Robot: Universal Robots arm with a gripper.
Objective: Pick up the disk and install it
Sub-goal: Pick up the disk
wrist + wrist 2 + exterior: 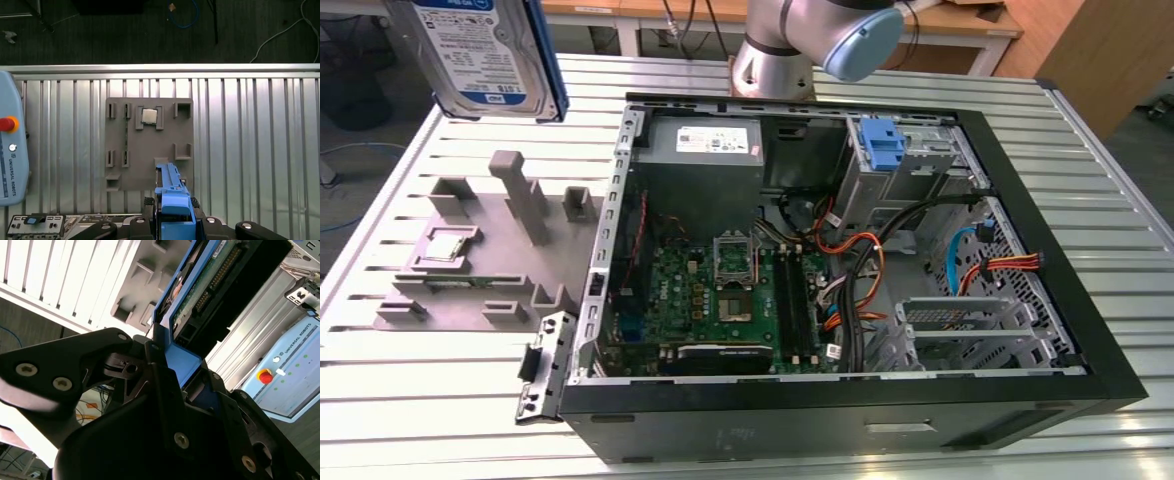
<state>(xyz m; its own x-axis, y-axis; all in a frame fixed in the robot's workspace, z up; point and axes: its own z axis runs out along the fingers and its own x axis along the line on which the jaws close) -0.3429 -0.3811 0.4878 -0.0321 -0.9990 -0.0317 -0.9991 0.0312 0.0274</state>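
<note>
Hanging upright in the air at the exterior view's left, the disk [487, 55] is near the grey fixture plate [480, 260] and well apart from the open computer case [854, 415].

Second wrist view: the gripper [175, 365] is clamped on the disk's blue bracket, with the green circuit board side showing.

First wrist view: the disk is seen edge-on over the plate's edge, and a processor chip [148, 116] sits in a plate pocket.

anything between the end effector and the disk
Nothing. In the second wrist view the end effector clamps straight onto the disk, with no gap.
</note>
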